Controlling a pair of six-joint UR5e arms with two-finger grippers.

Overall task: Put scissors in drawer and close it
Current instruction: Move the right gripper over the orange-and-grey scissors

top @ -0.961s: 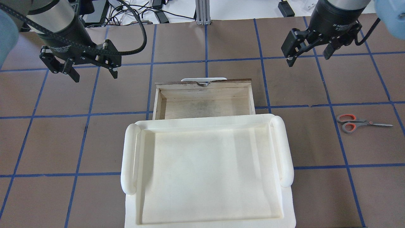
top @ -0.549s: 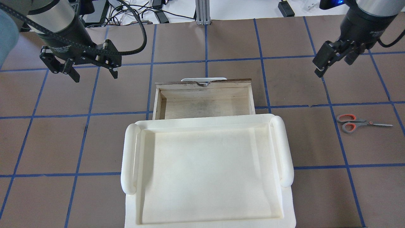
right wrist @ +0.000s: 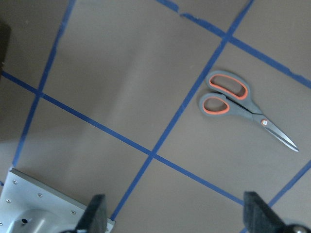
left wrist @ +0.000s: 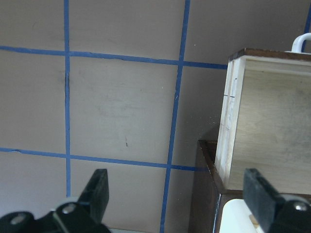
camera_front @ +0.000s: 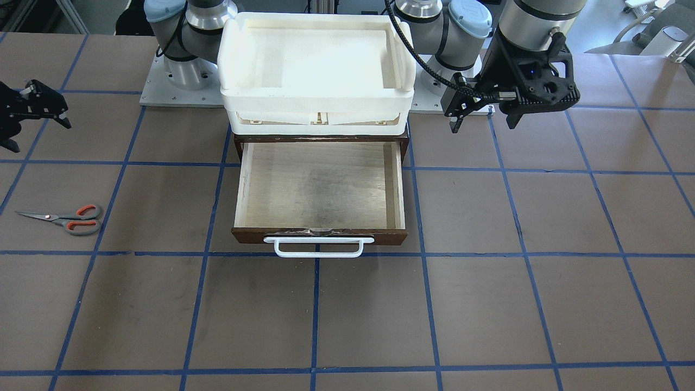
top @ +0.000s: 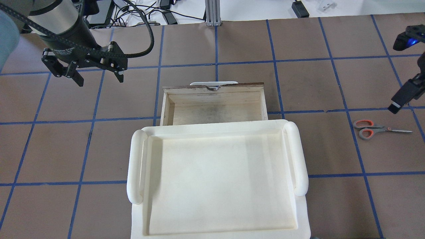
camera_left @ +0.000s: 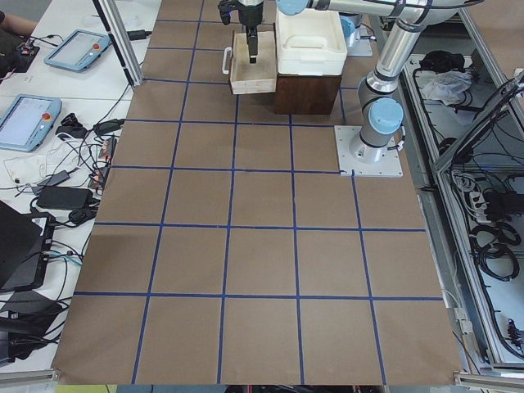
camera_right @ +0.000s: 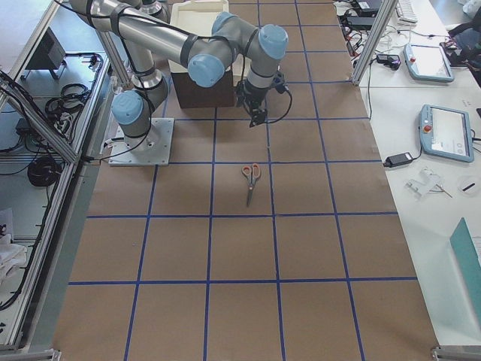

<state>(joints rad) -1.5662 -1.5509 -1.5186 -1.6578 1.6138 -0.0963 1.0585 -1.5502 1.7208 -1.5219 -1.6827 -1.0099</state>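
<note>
The brown paper-covered table [top: 232, 43] with a blue tape grid carries a white plastic bin [top: 134, 166] atop a dark brown cabinet [camera_left: 307, 94], whose dark brown wooden drawer [camera_front: 320, 236] with pale plywood inside stands pulled out. The left hand [top: 99, 81] hangs spread wide beside the drawer. The right hand [right wrist: 177, 216], equally wide, hovers near the small grey-handled, orange-lined scissors [top: 382, 128], which lie flat on the table well apart from the drawer.

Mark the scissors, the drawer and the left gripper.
scissors [top: 382, 128], overhead view, by the pivot.
drawer [camera_front: 320, 187], front-facing view, bare plywood floor.
left gripper [top: 100, 81], overhead view, midway between fingertips.
</note>
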